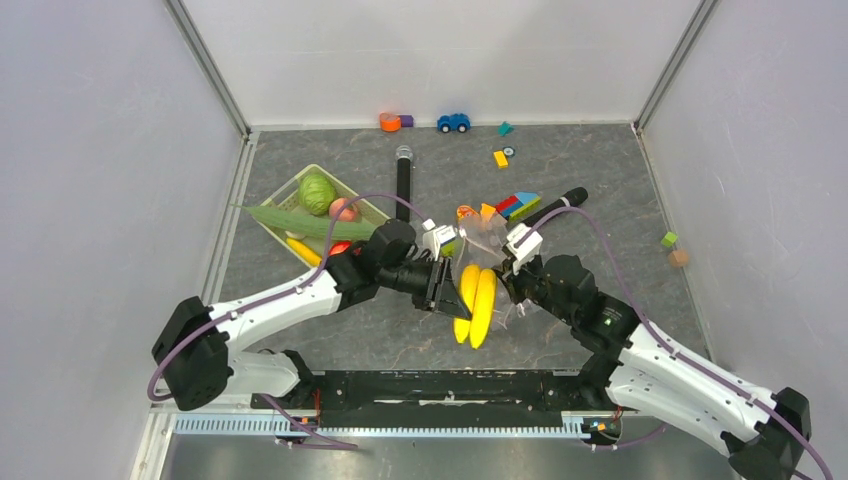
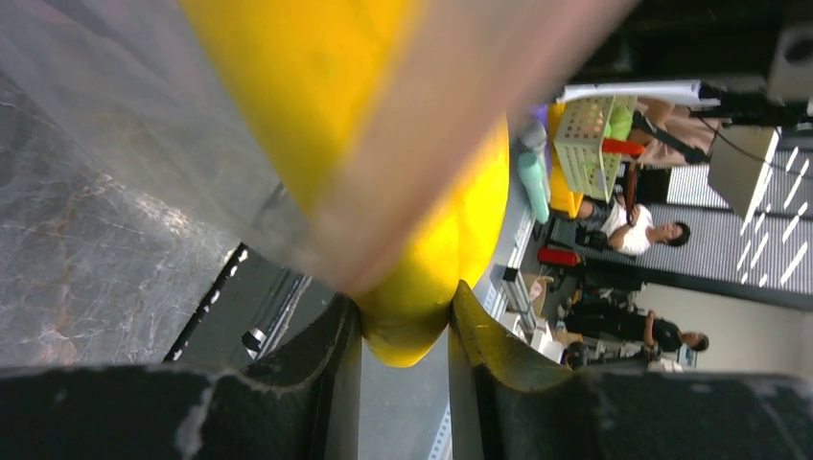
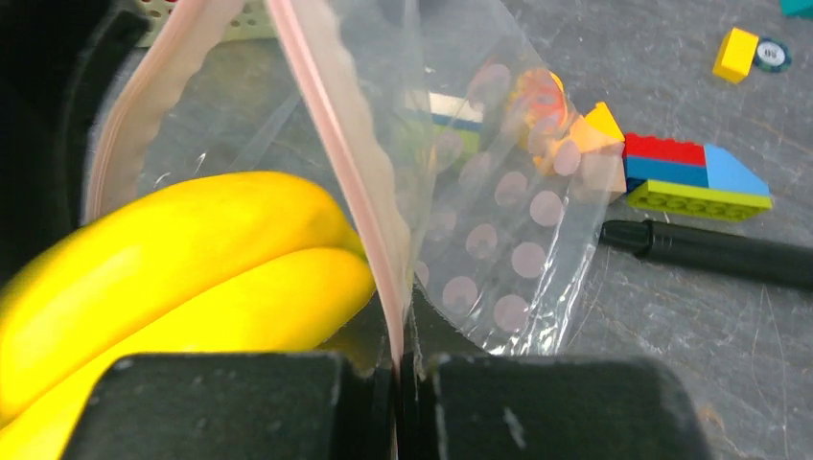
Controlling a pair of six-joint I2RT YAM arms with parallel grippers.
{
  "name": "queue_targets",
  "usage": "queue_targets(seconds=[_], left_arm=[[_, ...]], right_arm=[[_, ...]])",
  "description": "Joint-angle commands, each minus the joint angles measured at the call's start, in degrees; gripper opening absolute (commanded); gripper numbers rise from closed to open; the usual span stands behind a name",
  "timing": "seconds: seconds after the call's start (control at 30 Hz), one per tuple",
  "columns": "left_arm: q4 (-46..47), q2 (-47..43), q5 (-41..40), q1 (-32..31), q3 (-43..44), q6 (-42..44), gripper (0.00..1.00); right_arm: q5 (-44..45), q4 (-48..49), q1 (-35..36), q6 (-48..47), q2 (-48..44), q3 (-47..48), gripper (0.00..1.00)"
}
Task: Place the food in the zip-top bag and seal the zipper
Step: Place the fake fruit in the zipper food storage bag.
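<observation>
A bunch of two yellow bananas (image 1: pixel 473 300) hangs at the table's middle with my left gripper (image 1: pixel 452 290) shut on its end. In the left wrist view the bunch's tip (image 2: pixel 412 326) is pinched between both fingers. The clear zip-top bag (image 1: pixel 487 238) with pink dots is lifted just beyond it. My right gripper (image 1: pixel 507 268) is shut on the bag's pink zipper (image 3: pixel 336 144), holding the mouth open. In the right wrist view the bunch (image 3: pixel 192 259) sits at the bag's mouth, between the two zipper strips. A green cabbage (image 1: pixel 317 193), pinkish fruit (image 1: pixel 343 209), leafy vegetable (image 1: pixel 300 220) and red tomato (image 1: pixel 338 247) lie in the pale green basket (image 1: pixel 268 228).
Coloured blocks (image 1: pixel 517 205) and a black microphone (image 1: pixel 558 205) lie just behind the bag. A second black microphone (image 1: pixel 403 180) lies beside the basket. A blue toy car (image 1: pixel 453 122), an orange piece (image 1: pixel 390 122) and small blocks (image 1: pixel 500 158) sit near the back wall; two cubes (image 1: pixel 673 248) lie right.
</observation>
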Motion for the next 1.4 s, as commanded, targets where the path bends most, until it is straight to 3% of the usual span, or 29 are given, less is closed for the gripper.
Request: queue_targets(seconds=[0.0,0.2,0.43,0.9,1.17,1.37], left_arm=[[1.3,1.0,-5.9,-0.1,3.4,-5.0,0.02],[4.9,0.1,-16.9,-0.1,5.7,-9.4,0.02],[12.7,2.2,-21.5,0.1,5.1,-15.6,0.02],[4.6,5.7,-38.0,0.1,8.5,-14.5,0.02],[6.2,7.3,-39.5,0.0,8.0,-17.4,0.02],[16.0,8.1,-34.4,-0.2,6.0,-21.1,0.02]], right_arm=[[-6.5,5.5,-0.2,-2.2,-2.6,-1.2,0.0],[-10.4,6.4,-0.1,-2.2,-3.1,-2.0,0.0],[-12.2,6.4,0.0,-3.5,-3.6,-2.7,0.0],[-19.3,7.5,0.6,-5.1,-5.4,-3.7,0.0],[-22.7,8.7,1.2,-5.5,-4.4,-4.2,0.0],[-25.1,8.6,2.0,-6.3,-2.4,-4.1,0.0]])
